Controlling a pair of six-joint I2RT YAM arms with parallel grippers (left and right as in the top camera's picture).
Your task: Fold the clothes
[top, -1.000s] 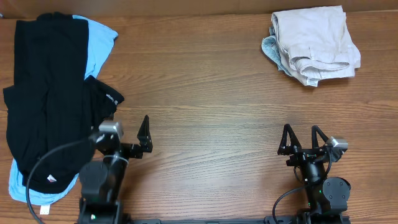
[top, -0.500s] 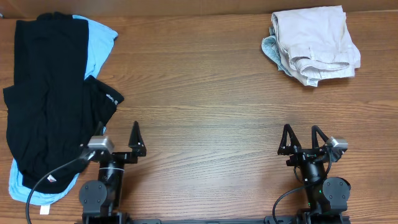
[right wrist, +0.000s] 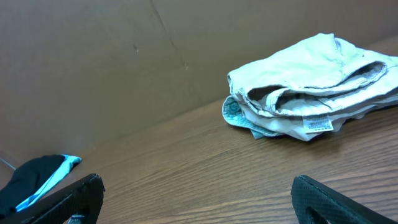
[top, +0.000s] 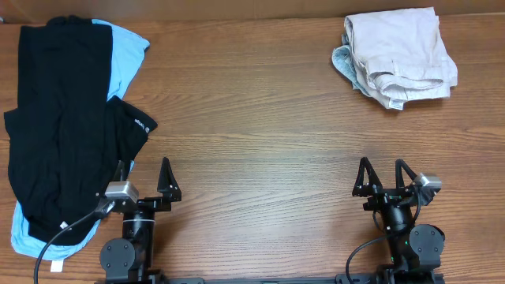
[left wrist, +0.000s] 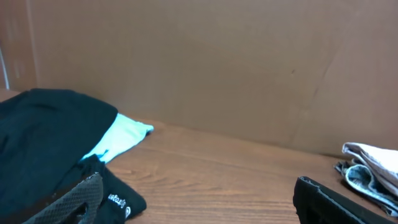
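Folded pale beige shorts with a small white label lie at the far right of the table; they also show in the right wrist view and at the edge of the left wrist view. Black garments lie spread over a sky-blue one at the left, also in the left wrist view. My left gripper is open and empty near the front edge, beside the black cloth. My right gripper is open and empty at the front right.
A brown cardboard wall stands behind the wooden table. The arm bases sit at the front edge.
My left arm has drawn back toward the front edge and turned to face straight ahead. The right arm and the clothes have not moved.
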